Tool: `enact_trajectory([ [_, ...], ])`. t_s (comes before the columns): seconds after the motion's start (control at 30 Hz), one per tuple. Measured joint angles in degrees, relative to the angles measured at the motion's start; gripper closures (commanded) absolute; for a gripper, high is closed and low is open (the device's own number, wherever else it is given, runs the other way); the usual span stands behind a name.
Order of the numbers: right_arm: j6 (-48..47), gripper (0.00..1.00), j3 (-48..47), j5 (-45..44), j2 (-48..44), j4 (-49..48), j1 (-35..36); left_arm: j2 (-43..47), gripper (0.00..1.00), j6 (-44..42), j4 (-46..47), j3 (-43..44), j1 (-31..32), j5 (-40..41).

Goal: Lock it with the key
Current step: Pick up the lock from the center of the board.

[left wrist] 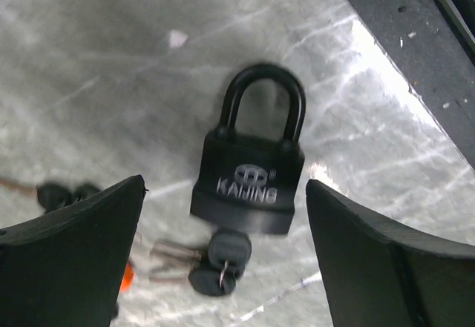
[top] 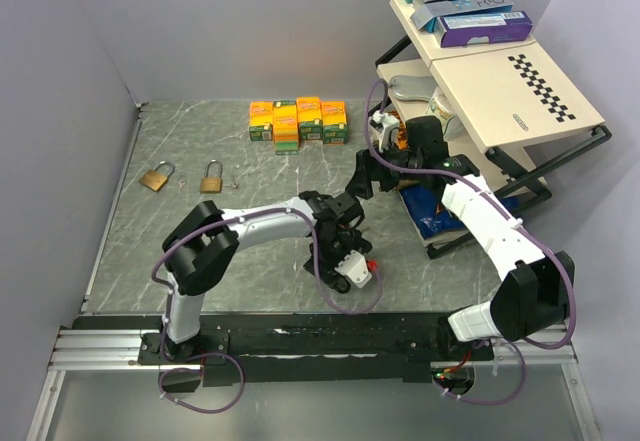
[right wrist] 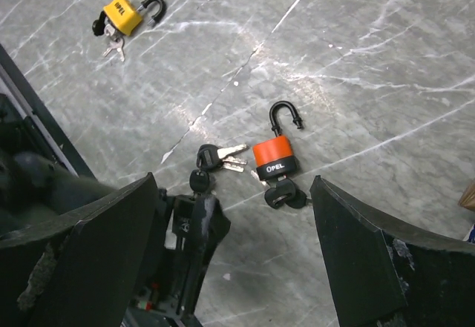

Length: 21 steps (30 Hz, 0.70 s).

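Left gripper (left wrist: 225, 190): jaws wide apart, empty, over black padlock (left wrist: 249, 182) lying flat on table (left wrist: 89, 60), shackle closed, keys (left wrist: 219, 262) at its base | Right gripper (right wrist: 234, 182): jaws apart, empty, above orange padlock (right wrist: 274, 160), shackle open, black-headed key (right wrist: 283, 193) at its base, key bunch (right wrist: 215, 158) just beside | Farther: yellow padlock (right wrist: 122, 14), shackle open.

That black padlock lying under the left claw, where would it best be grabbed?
Probably by the body's two straight side edges, coming straight down from above. The black padlock lies flat on the table, and the open left gripper has a finger on each side. The rounded shackle and the keys offer poorer purchase.
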<state>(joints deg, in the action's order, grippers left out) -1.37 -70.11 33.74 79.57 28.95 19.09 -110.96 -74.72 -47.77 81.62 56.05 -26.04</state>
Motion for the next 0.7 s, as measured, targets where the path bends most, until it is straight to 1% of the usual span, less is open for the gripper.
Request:
enact_trajectory([
  [0.17,0.24,0.06,0.0,0.28,0.0,0.0,0.0,-2.47,0.15,-0.92,0.17,0.2,2.54,1.57],
  [0.3,0.26,0.06,0.0,0.39,0.0,0.02,0.0,-4.11,0.26,-0.61,-0.2,0.44,3.39,2.29],
  [0.37,0.26,0.05,0.0,0.44,0.0,0.02,0.0,-4.15,0.24,-0.39,-0.11,0.55,3.39,2.93],
  [0.4,0.26,0.05,0.0,0.46,0.0,0.0,0.0,-4.15,0.19,-0.17,-0.13,0.55,3.39,3.28],
  [0.47,0.26,0.05,0.0,0.59,0.0,0.02,0.0,-4.04,0.17,0.2,0.15,0.42,3.39,3.72],
  [0.53,0.24,0.05,0.0,0.98,0.0,0.0,0.0,-3.39,0.2,0.66,1.07,-0.5,3.26,4.37],
  [0.57,0.26,0.05,0.0,1.27,0.0,0.0,0.0,-2.99,0.23,0.83,1.36,-1.07,3.23,4.79],
  [0.6,0.26,0.05,0.0,1.55,0.0,0.0,0.0,-2.6,0.3,0.94,1.51,-1.66,3.21,5.07],
  [0.67,0.28,0.05,0.0,1.88,0.0,-0.02,-0.02,-2.4,0.4,1.6,1.42,-1.99,3.17,5.6],
  [0.7,0.28,0.05,0.0,2.01,0.0,-0.04,0.0,-2.4,0.53,1.86,1.46,-1.99,3.17,5.84],
])
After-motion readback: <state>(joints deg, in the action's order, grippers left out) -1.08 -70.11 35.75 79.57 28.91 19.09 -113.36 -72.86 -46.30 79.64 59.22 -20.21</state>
